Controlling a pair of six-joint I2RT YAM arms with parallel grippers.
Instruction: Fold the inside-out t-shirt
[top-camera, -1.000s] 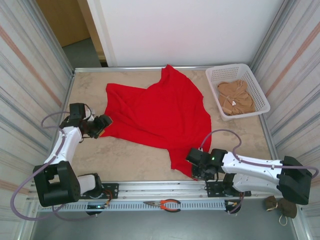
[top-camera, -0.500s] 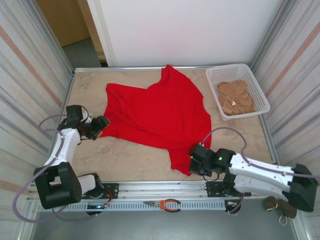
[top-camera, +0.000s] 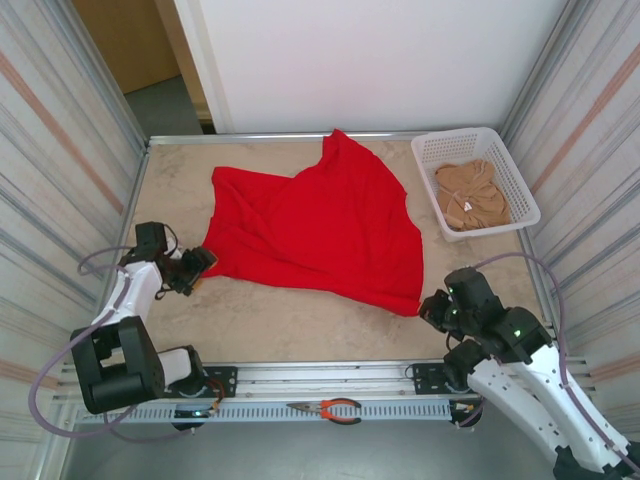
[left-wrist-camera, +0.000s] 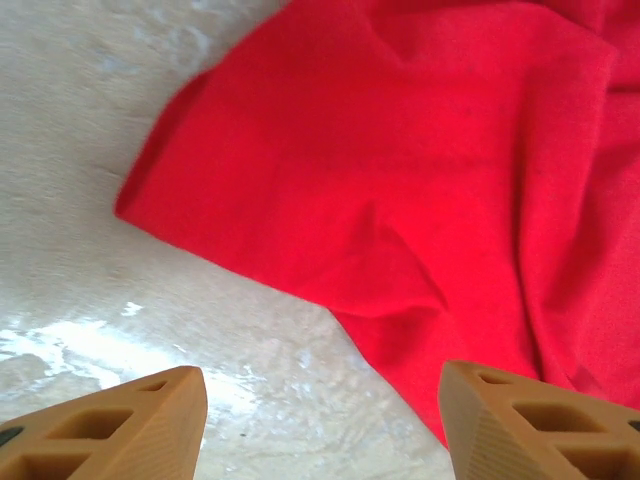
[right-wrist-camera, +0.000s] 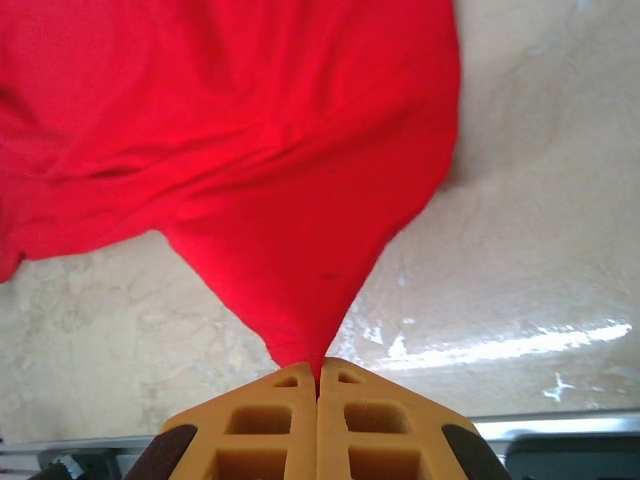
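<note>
Right gripper (right-wrist-camera: 318, 372): jaws shut on a pinched corner of the inside-out t-shirt (top-camera: 320, 225), the cloth taut toward the near right. Left gripper (left-wrist-camera: 320, 390): jaws apart, empty, just short of the shirt's left edge. The shirt lies rumpled on the counter (top-camera: 260, 325). Judged step: spreading flat before folding; next, the left must seize its edge. Collar and sleeves are indistinct.

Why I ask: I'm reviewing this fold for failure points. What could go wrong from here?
1. The right end effector is shut on just a thin tip of the shirt's corner; a pull could slip it free.
2. The left end effector hangs open at the shirt's edge, gripping nothing, so a one-sided pull may drag and bunch the shirt rather than fold it.
</note>
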